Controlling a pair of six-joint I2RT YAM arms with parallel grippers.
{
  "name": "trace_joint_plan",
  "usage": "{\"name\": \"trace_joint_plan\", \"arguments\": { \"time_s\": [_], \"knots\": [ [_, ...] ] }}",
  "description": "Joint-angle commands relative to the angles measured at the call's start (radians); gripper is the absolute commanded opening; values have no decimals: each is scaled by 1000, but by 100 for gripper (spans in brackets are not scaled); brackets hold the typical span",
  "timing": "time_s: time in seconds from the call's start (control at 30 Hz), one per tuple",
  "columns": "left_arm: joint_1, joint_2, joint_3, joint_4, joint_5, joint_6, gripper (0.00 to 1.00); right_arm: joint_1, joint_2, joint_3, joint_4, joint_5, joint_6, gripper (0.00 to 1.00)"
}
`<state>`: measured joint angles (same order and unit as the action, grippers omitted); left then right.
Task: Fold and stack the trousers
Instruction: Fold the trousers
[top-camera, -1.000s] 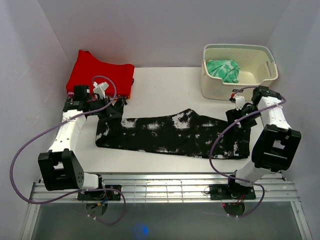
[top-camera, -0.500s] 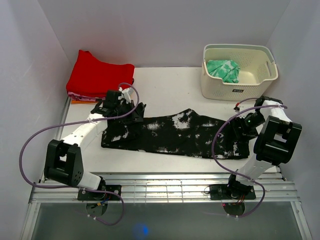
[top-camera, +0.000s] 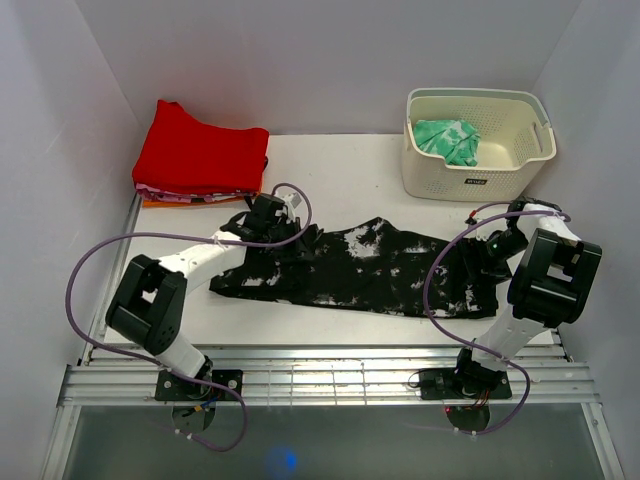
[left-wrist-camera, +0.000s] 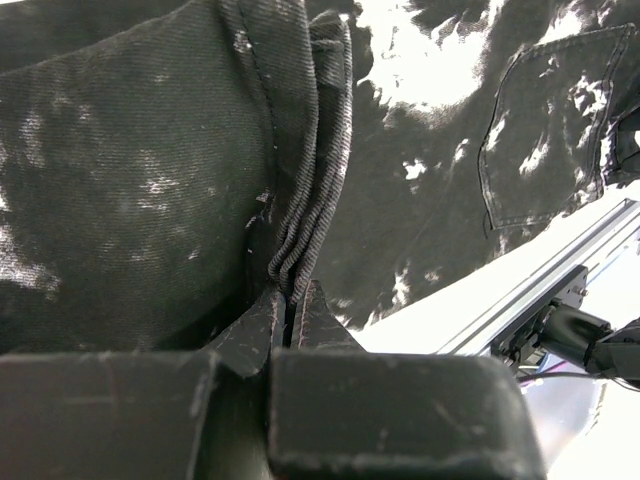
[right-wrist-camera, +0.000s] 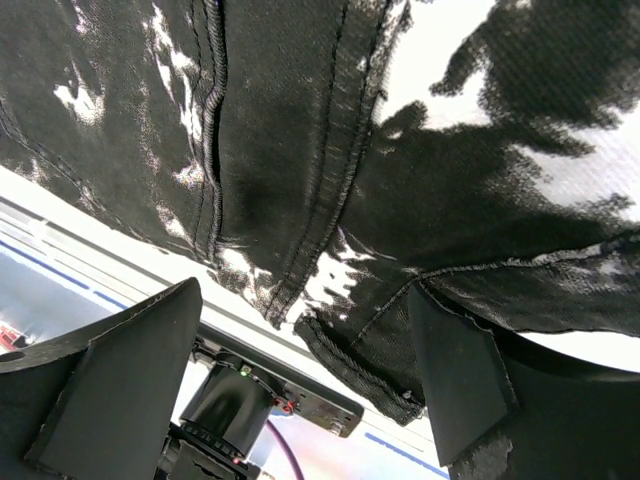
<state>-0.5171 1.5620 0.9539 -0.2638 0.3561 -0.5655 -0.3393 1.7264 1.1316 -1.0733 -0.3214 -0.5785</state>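
Trousers (top-camera: 370, 265) lay stretched across the counter (top-camera: 340, 170), between the two arms; left end bunched. Left hand (left-wrist-camera: 290, 300) was clamped on a gathered fold of that end, fingers pressed together with cloth pinched between them. Right hand (right-wrist-camera: 300, 290) sat low over the right end; fingers (right-wrist-camera: 120, 380) spread wide apart, gripping nothing, cloth lying just beneath. Red garment (top-camera: 200, 155) at far left corner; basket (top-camera: 470, 178) at far right, green cloth (top-camera: 447, 140) inside.

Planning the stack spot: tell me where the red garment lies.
Top view: the red garment lies at the table's far left corner, beyond the left claw, apart from the trousers.
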Motion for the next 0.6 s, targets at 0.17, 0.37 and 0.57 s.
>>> {"name": "trace_joint_plan", "arguments": {
  "time_s": [0.17, 0.37, 0.57],
  "knots": [
    [-55, 55, 35, 46, -23, -89, 0, -3, 16, -3, 4, -38, 12, 88],
    [-76, 107, 78, 47, -16, -111, 0, -1, 16, -9, 6, -36, 9, 87],
    [-93, 136, 98, 51, -29, -126, 0, -3, 12, -12, 6, -41, 8, 87]
  ]
}}
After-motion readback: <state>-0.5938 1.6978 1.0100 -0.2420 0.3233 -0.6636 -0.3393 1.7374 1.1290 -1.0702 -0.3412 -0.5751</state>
